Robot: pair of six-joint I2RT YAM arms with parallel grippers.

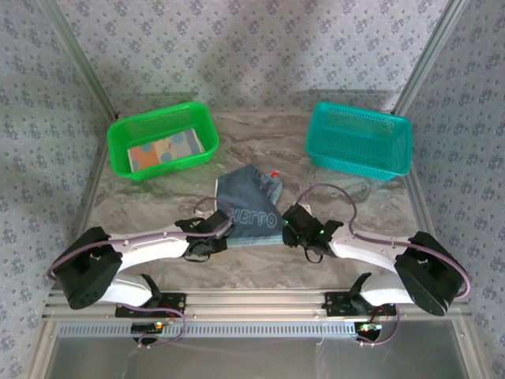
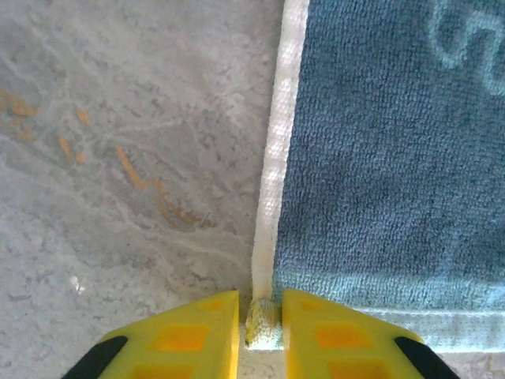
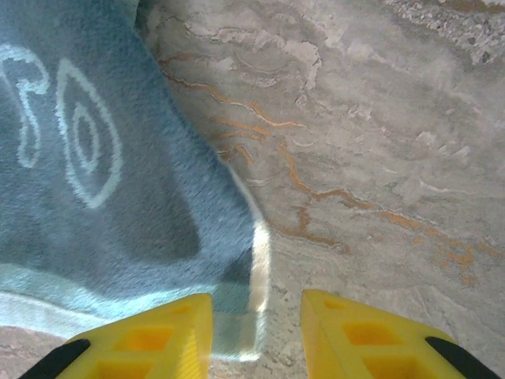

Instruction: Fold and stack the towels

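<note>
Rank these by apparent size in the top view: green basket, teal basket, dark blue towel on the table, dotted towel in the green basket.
1. green basket and teal basket: look alike in size, so unranked.
2. dark blue towel.
3. dotted towel, judged by its visible part.
</note>
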